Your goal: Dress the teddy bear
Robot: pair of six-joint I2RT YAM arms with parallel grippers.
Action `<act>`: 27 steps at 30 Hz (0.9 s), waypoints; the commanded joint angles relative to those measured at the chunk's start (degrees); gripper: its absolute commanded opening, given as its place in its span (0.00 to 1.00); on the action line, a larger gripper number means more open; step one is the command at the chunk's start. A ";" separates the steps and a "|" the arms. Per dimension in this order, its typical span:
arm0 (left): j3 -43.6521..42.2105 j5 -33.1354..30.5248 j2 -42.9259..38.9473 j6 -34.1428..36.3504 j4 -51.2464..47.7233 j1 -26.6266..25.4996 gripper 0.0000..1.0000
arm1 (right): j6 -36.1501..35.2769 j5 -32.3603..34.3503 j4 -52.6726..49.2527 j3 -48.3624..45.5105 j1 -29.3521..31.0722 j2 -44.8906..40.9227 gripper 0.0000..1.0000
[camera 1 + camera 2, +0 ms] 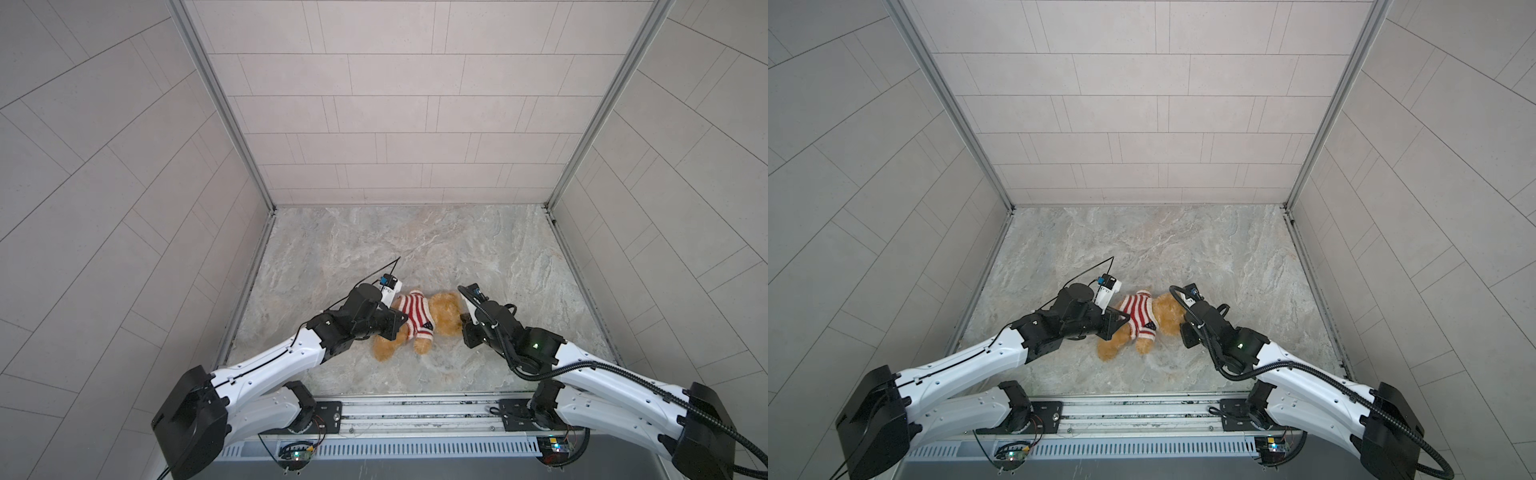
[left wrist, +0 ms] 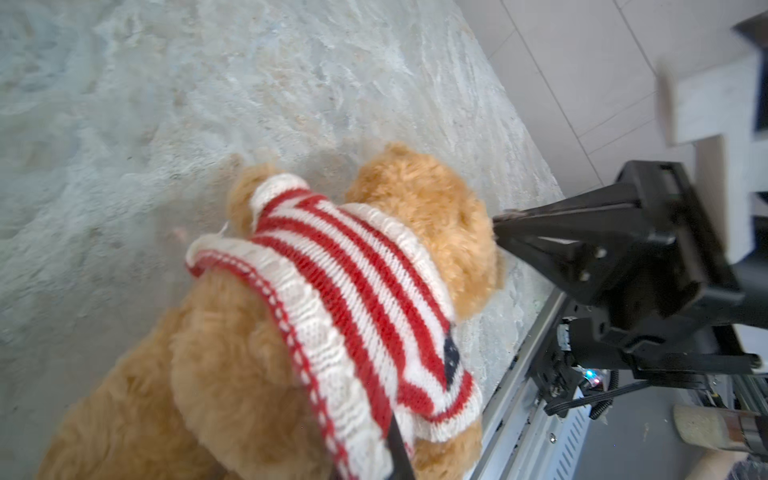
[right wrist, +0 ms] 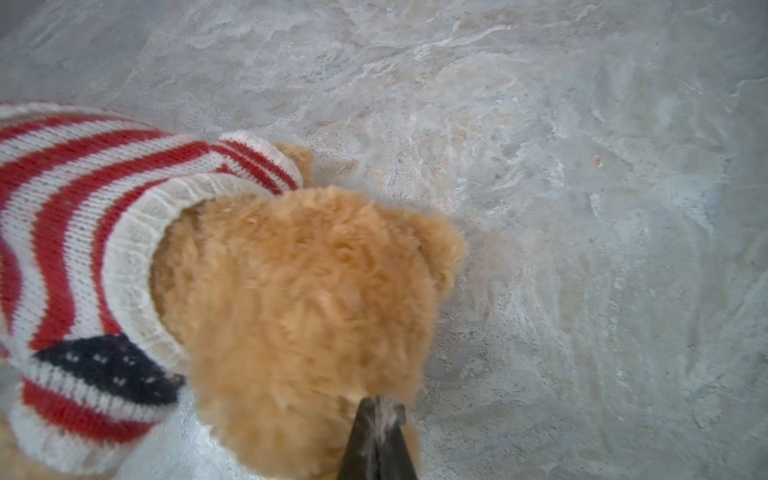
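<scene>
1. Your bear lies on the bench, low in the middle of both top views, with its head toward the right of the frame and its legs toward the lower left.
2. It is fluffy and golden-brown. Only the back of its head shows, and the face is out of sight.
3. A red-and-white striped sweater covers its torso. The ribbed collar sits round the neck, and there is a navy patch with white dots near one shoulder.
4. A paw peeks out of the far sleeve, and the legs are bare.
5. Your left arm reaches in from the lower left with its wrist low over the bear's lower half. The left claw is closed narrow and appears to be pinching the sweater's hem.
6. Your right arm reaches in from the lower right, sloping down to the bench. The right claw has its tips pressed together on a tuft of fur at the bear's head.
7. The two claws flank the bear, one at each end.
</scene>
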 commanded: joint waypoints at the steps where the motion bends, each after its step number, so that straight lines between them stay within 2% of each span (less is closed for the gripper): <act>1: -1.78 -2.14 -1.75 1.11 -2.01 0.77 0.00 | -0.89 -1.34 -4.89 0.91 -1.39 -0.32 0.00; 8: -3.15 0.82 3.74 -2.00 6.78 0.75 0.00 | -0.79 -3.53 -2.57 1.99 -1.55 1.79 0.01; 11: -2.66 1.56 4.31 -2.83 8.92 0.66 0.00 | -1.21 -6.28 -0.44 2.03 -0.12 -0.60 0.20; 13: -1.86 0.91 4.87 -2.45 8.51 0.66 0.01 | -3.89 -5.74 2.24 1.10 3.03 -2.51 0.35; 16: -0.27 0.26 6.45 -1.87 8.00 0.79 0.00 | -6.59 -4.31 5.53 0.50 8.44 -3.42 0.47; 22: 1.24 1.17 9.75 -4.15 10.95 0.83 0.00 | -13.95 -0.45 15.44 -1.04 21.05 1.98 0.56; 27: 1.69 2.05 10.66 -5.77 12.51 1.26 0.01 | -13.39 -2.36 20.99 -1.70 21.91 8.14 0.56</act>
